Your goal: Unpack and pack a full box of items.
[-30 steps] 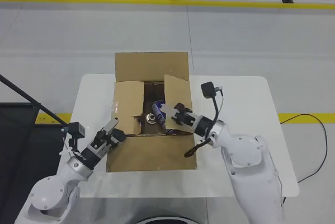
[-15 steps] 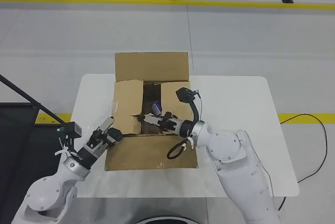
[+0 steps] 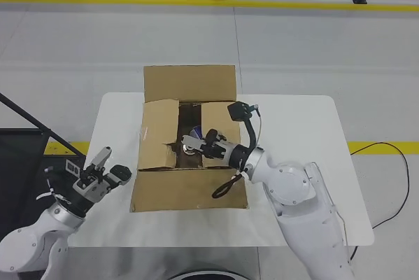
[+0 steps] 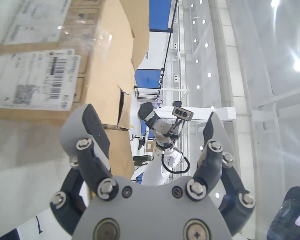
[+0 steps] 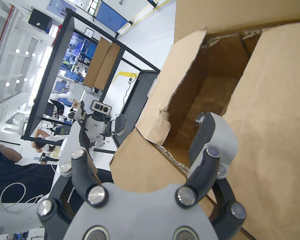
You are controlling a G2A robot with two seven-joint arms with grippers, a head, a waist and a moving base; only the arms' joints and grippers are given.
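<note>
- Left gripper (image 3: 108, 165) has backed off the box's (image 3: 188, 192) near-left corner toward the table's (image 3: 300, 140) left edge. Right gripper (image 3: 192, 144) has pushed in from the right flap to over the opening.
- Left arm: low at the table's near-left, wrist angled toward the box's left wall (image 4: 40, 51), apart from it. Claw (image 4: 151, 116) released, fingers spread, nothing between them.
- Right arm: forearm lies across the right flap, wrist aimed left over the opening (image 5: 210, 81). Claw (image 5: 143, 113) released, fingers wide, nothing held.
- Box: mid-table, mouth up. Far and near flaps are laid outward, so its spread runs near-to-far; left and right flaps are folded partly over the mouth.
- Count: one box, four flaps, two arms. One blue-and-white item (image 3: 196, 131) in the gap; cannot tell what it is.
</note>
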